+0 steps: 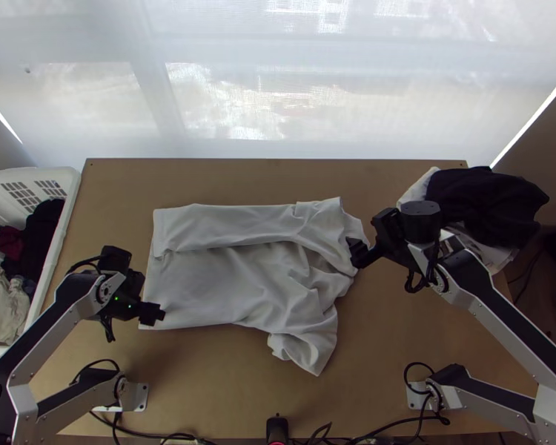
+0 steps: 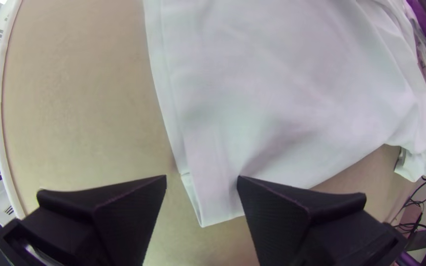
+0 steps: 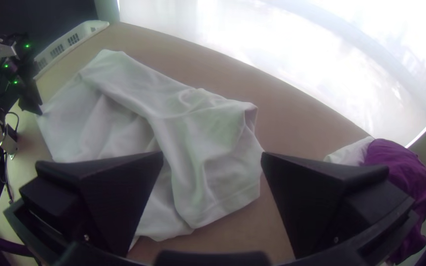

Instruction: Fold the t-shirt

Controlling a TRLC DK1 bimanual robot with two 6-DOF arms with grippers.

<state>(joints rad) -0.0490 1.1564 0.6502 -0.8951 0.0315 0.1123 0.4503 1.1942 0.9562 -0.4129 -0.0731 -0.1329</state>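
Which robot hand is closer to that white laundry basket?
The left. The left gripper is at the white shirt's near corner, on the basket's side; the right gripper is at the shirt's opposite end, much farther from it.

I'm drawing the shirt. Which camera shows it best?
The top view, as nearly all the t-shirt shows from above. The left wrist view shows one end close up; the right wrist view shows it slantwise, partly behind the right gripper.
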